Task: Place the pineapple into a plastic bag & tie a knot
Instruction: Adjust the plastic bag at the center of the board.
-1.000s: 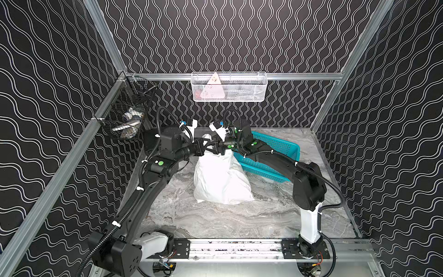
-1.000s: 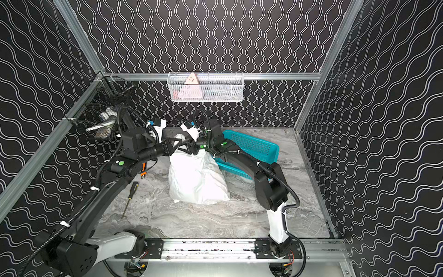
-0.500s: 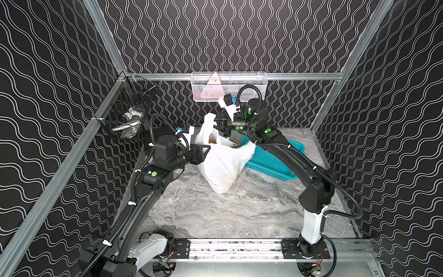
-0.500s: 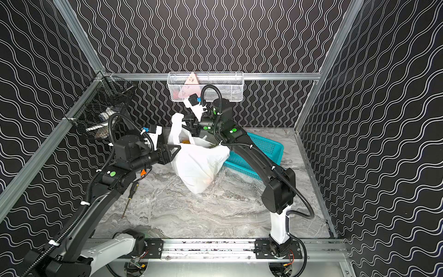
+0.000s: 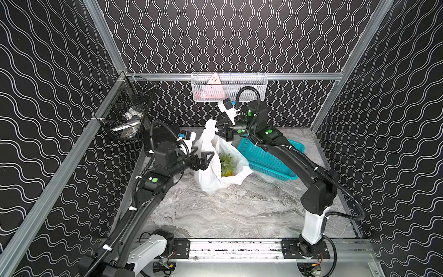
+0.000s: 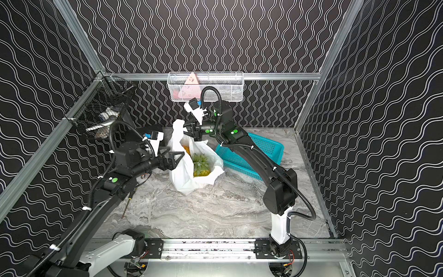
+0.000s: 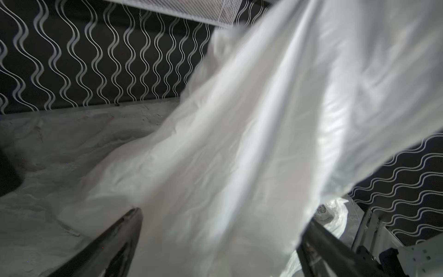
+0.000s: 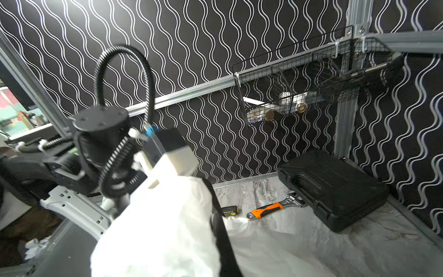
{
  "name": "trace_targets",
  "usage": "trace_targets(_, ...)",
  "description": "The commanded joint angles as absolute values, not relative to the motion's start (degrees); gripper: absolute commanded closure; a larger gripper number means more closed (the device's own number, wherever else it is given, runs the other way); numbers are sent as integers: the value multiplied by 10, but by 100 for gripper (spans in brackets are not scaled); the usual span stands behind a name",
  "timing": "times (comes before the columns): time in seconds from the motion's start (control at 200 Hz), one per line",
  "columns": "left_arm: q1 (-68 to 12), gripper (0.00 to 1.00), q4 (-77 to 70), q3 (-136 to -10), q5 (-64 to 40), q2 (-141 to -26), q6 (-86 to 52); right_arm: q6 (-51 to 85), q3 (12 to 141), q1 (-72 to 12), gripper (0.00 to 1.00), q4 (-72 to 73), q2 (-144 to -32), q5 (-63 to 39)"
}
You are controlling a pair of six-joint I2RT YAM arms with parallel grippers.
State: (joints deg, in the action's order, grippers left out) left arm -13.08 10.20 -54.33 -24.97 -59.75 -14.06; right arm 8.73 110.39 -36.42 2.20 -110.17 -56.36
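Bag: I see the plastic bag [image 5: 211, 175] near-upright on the marble tabletop [image 5: 227, 211], just beside the teal basket [image 5: 268, 163]. Its long axis rises to one handle and its mouth gapes upward.
Pineapple: the pineapple [image 5: 226, 166] lies inside, crown apparently toward the mouth.
Right arm: elbow bent, right gripper [image 5: 219, 130] up high, pinching that handle.
Left arm: left gripper [image 5: 207, 159] level at the bag's side, jaws spread wide, gripping nothing.
Room: wavy-patterned black walls.

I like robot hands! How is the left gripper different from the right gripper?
The left gripper is wide open; the right gripper is shut on the bag's handle. The left gripper sits low at the bag's side; the right gripper is higher, above the bag. Both are black and close to the bag.
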Motion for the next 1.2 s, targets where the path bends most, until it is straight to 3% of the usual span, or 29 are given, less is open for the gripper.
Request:
trace_targets(0.0, -130, 10, 15, -519, -305, -630, -146, 171, 1088, -365, 97, 129, -1110, -611)
trace_targets(0.13, -130, 65, -4, -505, -331, -663, -151, 199, 1038, -370, 92, 158, -1099, -570)
trace_targets(0.21, -130, 100, -10, -497, -355, -655, -158, 174, 1015, -374, 70, 120, -1082, -503)
trace_targets(0.245, -130, 100, -3, -494, -357, -649, -162, 165, 1002, -374, 62, 113, -1073, -463)
trace_targets(0.4, -130, 100, 44, -476, -344, -611, -158, 104, 976, -374, 46, 76, -1058, -350)
trace_targets(0.726, -131, 100, 71, -494, -346, -617, -134, -10, 1009, -387, 45, 33, -1093, -395)
trace_targets(0.841, -131, 100, 82, -481, -329, -607, -143, 73, 1048, -382, 46, 8, -1091, -342)
trace_targets(1.031, -132, 100, 57, -449, -303, -597, -143, 230, 1256, -415, 49, -268, -1131, -234)
trace_targets(1.191, -132, 100, 54, -449, -305, -596, -140, 271, 1356, -432, 41, -438, -1198, -203)
